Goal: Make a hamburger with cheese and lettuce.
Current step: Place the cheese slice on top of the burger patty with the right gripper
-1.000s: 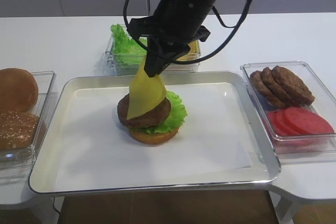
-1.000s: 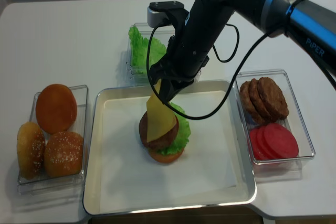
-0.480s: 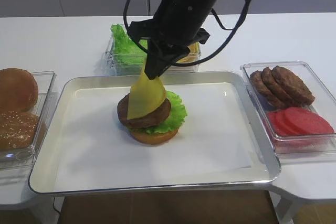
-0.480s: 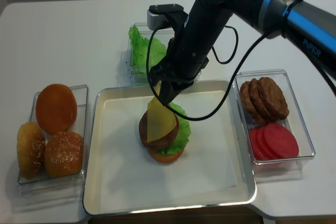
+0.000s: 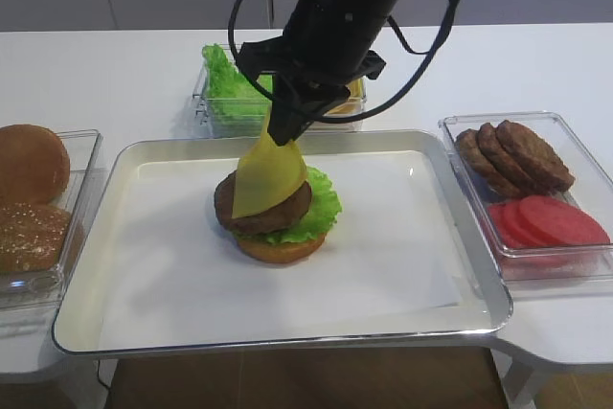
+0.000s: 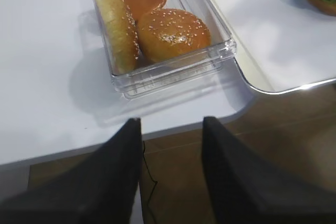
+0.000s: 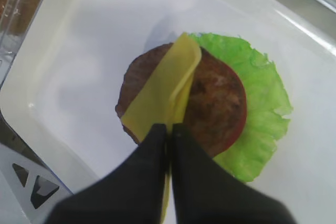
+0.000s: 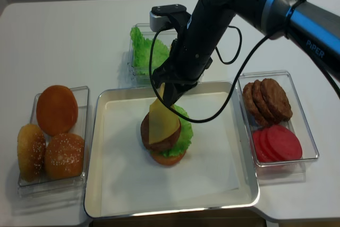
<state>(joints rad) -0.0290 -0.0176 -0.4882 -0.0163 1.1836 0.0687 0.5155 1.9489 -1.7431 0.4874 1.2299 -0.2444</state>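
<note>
Fingers of right gripper: clenched on top edge of cheese, as the wrist view shows. Cheese hangs from the grip, its lower end draped on the patty of the hamburger. Lettuce frills out from under the patty at 3 o'clock. Hamburger sits on a tray, left of centre. Left gripper: fingers spread apart, grasping nothing, off the table edge near a bun box. Leaf box lies at the tray's 12 o'clock; patty box at its 3 o'clock.
</note>
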